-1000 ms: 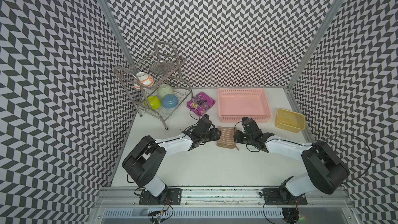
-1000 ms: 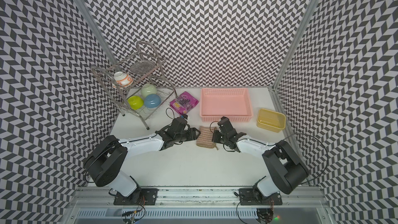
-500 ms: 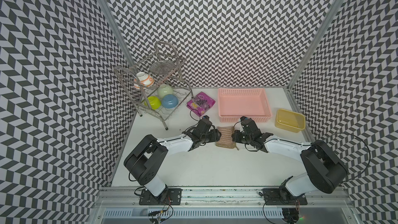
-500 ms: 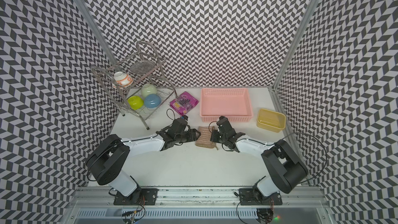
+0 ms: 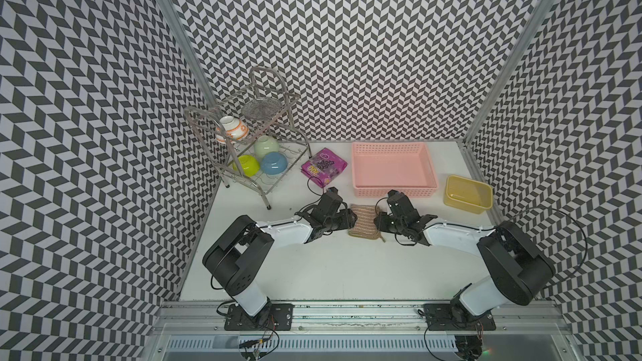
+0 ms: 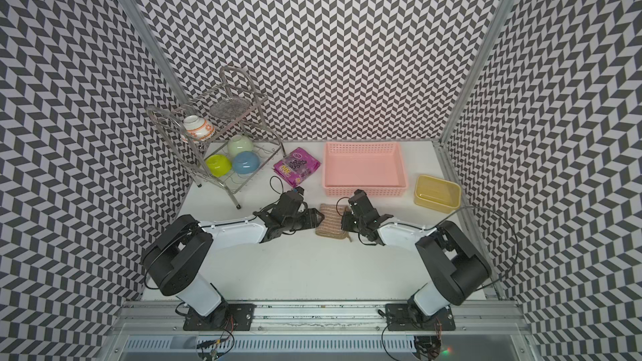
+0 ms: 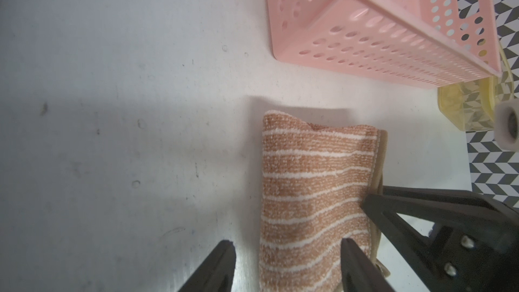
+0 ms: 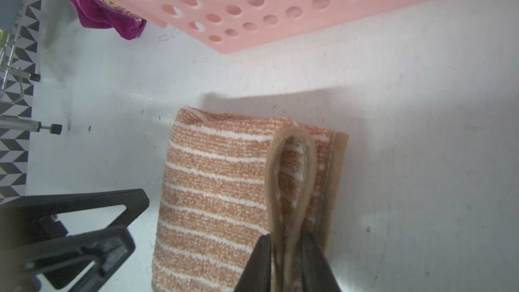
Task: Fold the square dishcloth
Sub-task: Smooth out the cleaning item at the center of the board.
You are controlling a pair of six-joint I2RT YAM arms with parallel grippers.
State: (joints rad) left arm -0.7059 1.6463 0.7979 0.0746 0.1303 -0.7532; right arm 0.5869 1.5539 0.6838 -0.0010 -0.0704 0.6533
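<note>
Right wrist view: the right pincer [image 8: 286, 238] is narrow, with both strands of the corner loop [image 8: 293, 132] running between its jaws. I cannot tell whether it grips them or only flanks them.
Left wrist view: the left pincer [image 7: 286, 242] stands wide and holds nothing. One finger is over the striped top layer and the other over bare desk [image 7: 112, 136] beyond the rounded fold. Whether the finger presses on the fabric is not clear.
Cloth position: in both top views the square dishcloth [image 5: 363, 222] lies flat on the desk between the two pincers. It is near the front wall of the pink basket [image 5: 394, 192] but apart from it.
Cloth shape: it is a narrow layered rectangle. The fold faces the left arm, and the brown edging [image 8: 337, 181] faces the right arm, with the loop lying back over the top layer.
Why so held: the loop probably serves as a handle for bringing the free edge over. The wide left pincer straddles the crease, probably so it can steady the stack.
Progress: the fold looks laid, and the work seems close to done.
Next need: the right jaws should come off the loop without dragging the top layer.
Risk: the loop could snag on a finger and lift the layers apart.
</note>
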